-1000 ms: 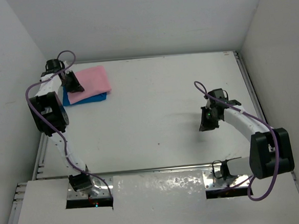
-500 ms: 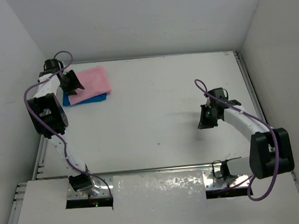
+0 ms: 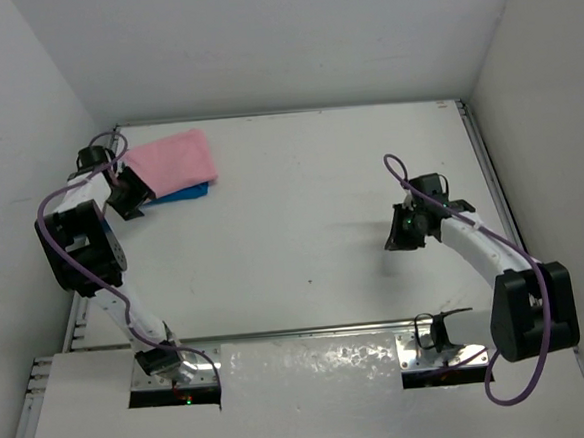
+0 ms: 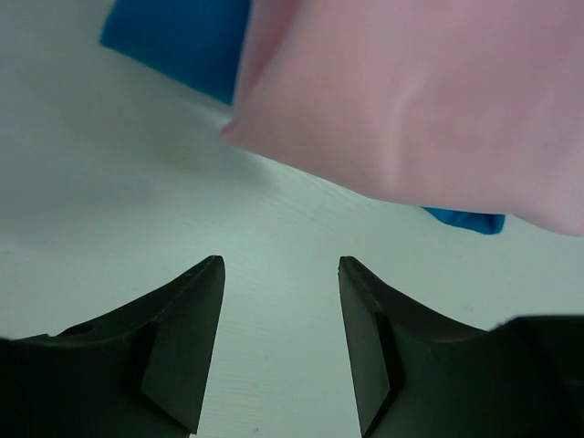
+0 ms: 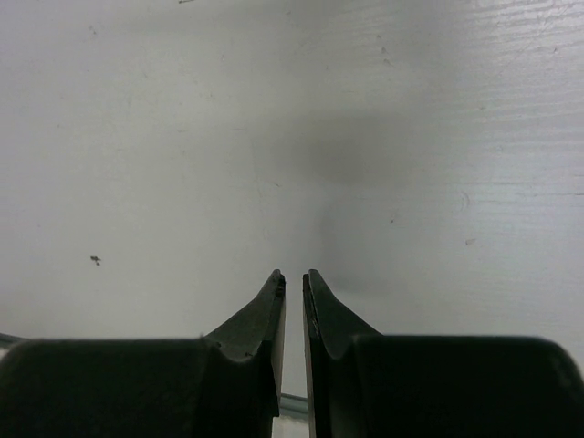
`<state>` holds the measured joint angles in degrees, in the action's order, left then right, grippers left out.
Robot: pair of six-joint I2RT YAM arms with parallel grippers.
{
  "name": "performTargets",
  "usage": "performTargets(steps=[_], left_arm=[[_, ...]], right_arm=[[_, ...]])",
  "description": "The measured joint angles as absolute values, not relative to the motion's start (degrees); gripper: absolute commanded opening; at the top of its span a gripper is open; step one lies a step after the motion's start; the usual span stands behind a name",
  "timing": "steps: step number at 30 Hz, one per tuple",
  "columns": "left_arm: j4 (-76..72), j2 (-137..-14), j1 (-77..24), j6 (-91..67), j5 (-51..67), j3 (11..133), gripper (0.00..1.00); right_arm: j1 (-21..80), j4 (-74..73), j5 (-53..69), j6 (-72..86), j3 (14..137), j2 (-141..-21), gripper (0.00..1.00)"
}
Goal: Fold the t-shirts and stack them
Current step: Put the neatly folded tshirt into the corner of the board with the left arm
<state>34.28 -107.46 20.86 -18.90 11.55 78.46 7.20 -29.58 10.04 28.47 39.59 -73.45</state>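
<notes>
The pink shirt [image 3: 174,159] hides most of the blue shirt [image 3: 186,193].

Pretty evenly lit, bright and soft — only faint shadows are thrown on the table [image 3: 301,208], and the near fingers [image 4: 178,356] are blurred.

In the far left corner of the white worktop [image 3: 311,208], the folded light pink t-shirt [image 3: 174,159] lies on top of the bright blue t-shirt [image 3: 188,193], whose edge shows along its near side. The left gripper [image 3: 130,200] is just beside the stack's near left corner. The right gripper [image 3: 398,237] hangs over bare worktop, well apart from the shirts. The left jaws are part open; the right jaws are too small to read.
</notes>
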Motion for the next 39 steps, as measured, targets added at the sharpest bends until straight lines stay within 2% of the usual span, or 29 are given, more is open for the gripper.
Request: performTargets(steps=[6, 14, 20, 31, 39], left_arm=[[29.1, -107.2, 23.1, -20.6, 11.4, 75.9, 0.46], [20.3, -107.2, 24.5, -18.7, 16.3, 73.9, 0.46], [18.9, -107.2, 24.7, -17.2, 16.5, 72.5, 0.47], [8.9, -106.1, 26.4, -21.5, 19.6, 63.9, 0.5], [2.9, -106.2, 26.5, -22.9, 21.6, 63.9, 0.43]], right_arm=[[7.2, -29.8, 10.0, 28.5, 37.9, -72.3, 0.12], [6.5, -30.5, 9.5, 28.2, 37.9, -71.5, 0.12], [6.1, -30.5, 9.5, 28.1, 37.8, -71.4, 0.12], [5.9, -31.2, 9.5, 27.3, 37.8, -72.0, 0.12], [4.9, -31.8, 9.4, 26.7, 37.8, -72.0, 0.12]])
